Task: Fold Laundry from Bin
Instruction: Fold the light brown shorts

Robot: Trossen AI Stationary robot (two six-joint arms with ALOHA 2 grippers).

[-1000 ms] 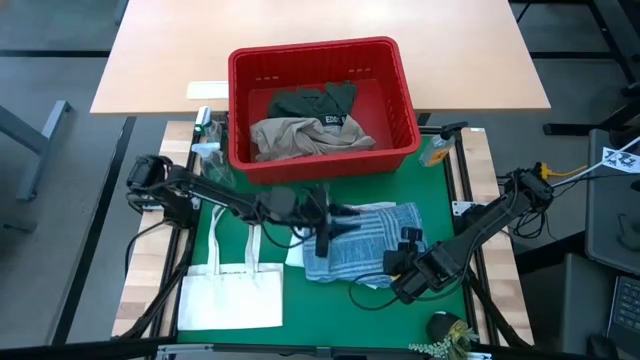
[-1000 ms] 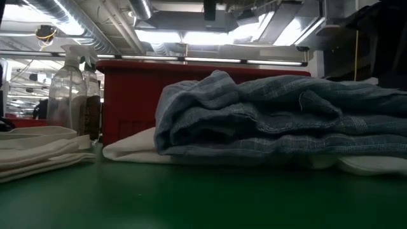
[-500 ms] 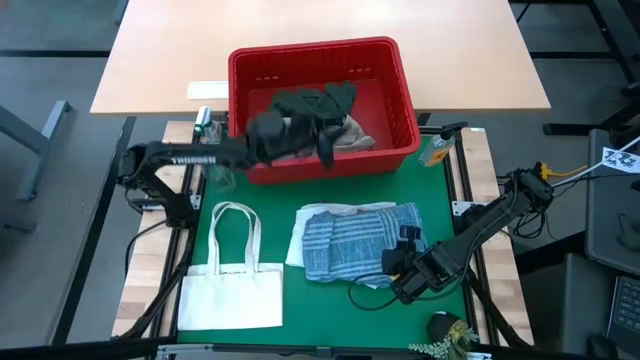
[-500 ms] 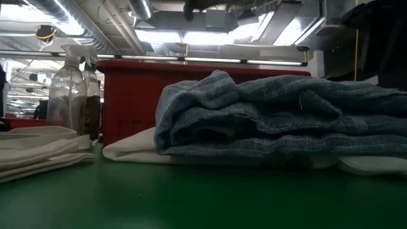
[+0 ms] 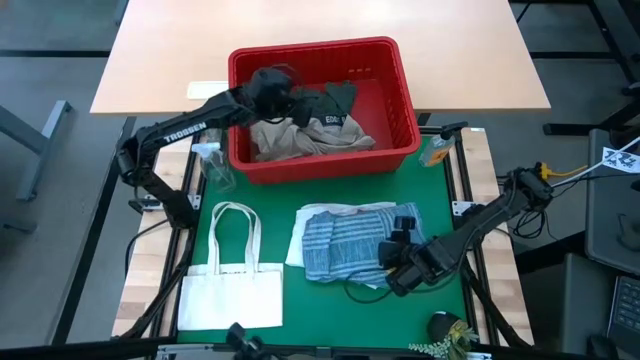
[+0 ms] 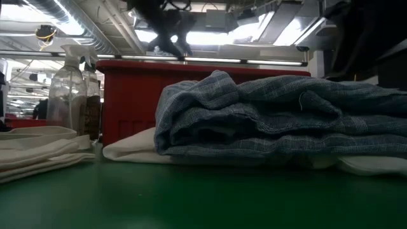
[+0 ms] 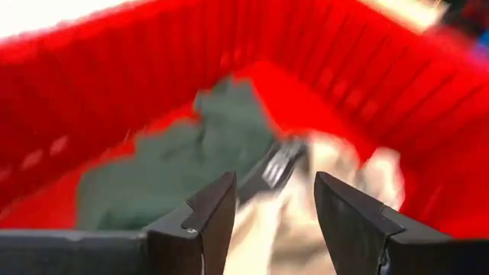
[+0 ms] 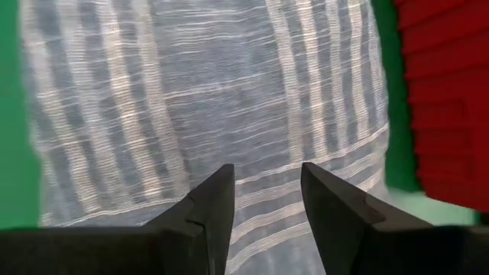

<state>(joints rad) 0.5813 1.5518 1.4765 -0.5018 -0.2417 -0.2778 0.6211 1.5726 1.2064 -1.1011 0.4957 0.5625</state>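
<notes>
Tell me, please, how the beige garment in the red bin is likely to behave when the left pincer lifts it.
The beige garment lies crumpled, so it will probably drape limply. It looks thin, likely light. It touches the dark green garment, so it might drag that along inside the bin.

The high view looks straight down on the whole table, taking in the red bin [image 5: 322,108] and the striped garment [image 5: 352,242]. The low view sits at mat level, very close to that striped garment [image 6: 280,114], facing the bin wall [image 6: 130,102] and the room behind. The left wrist view looks down into the bin [image 7: 428,99] at close range. The right wrist view faces the striped garment [image 8: 206,99] closely, with the bin [image 8: 447,99] at one edge.
</notes>
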